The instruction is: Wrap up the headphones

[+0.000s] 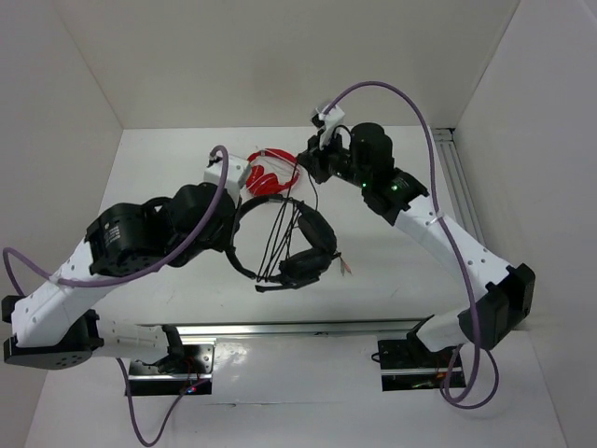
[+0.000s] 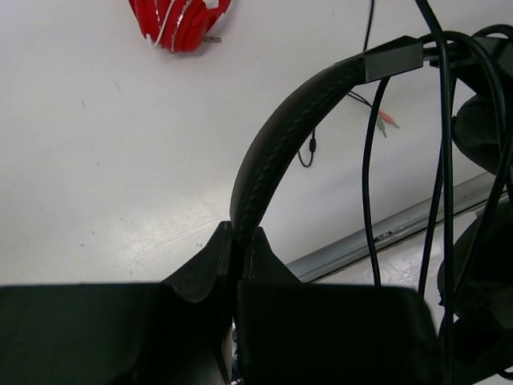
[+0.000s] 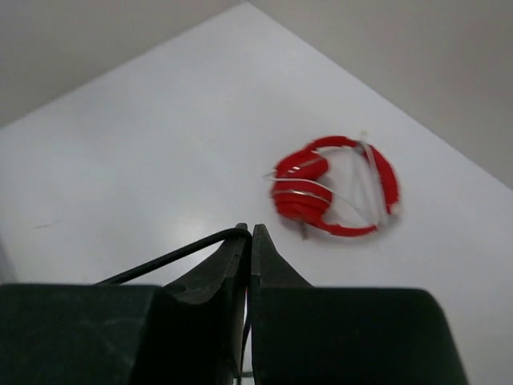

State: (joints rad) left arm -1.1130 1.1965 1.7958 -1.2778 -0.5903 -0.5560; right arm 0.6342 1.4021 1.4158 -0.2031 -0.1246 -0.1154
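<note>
The left arm (image 1: 140, 243) reaches in from the near left of the red headphones (image 1: 272, 171). Its left jaws are pinched tight on the padded headband (image 2: 272, 152) of the headphones (image 1: 308, 245), which arches up and away from them in the left wrist view. The black set sits just on the near side of the red headphones. Its earcups are toward the right, and whether they rest on the surface (image 1: 392, 271) or hang clear I cannot tell.

Several strands of the thin cable (image 1: 280, 238) run across the span of the headband. The plug (image 1: 345, 268) lies loose on the surface, further toward the near right from the red headphones.

The right arm (image 1: 438, 233) comes in just right of the red headphones. Its right jaws are all but closed on a thin run of that cable, which loops out to the left of them in the right wrist view.

The headset should be light. The band looks springy yet firm enough to serve as a handle, so the padded crown is a sound place to grip. The cable is limp and slick, likely to slide through a loose pinch or snag on the boom mic. It is best taken close to where the next turn will lie and kept lightly taut.
</note>
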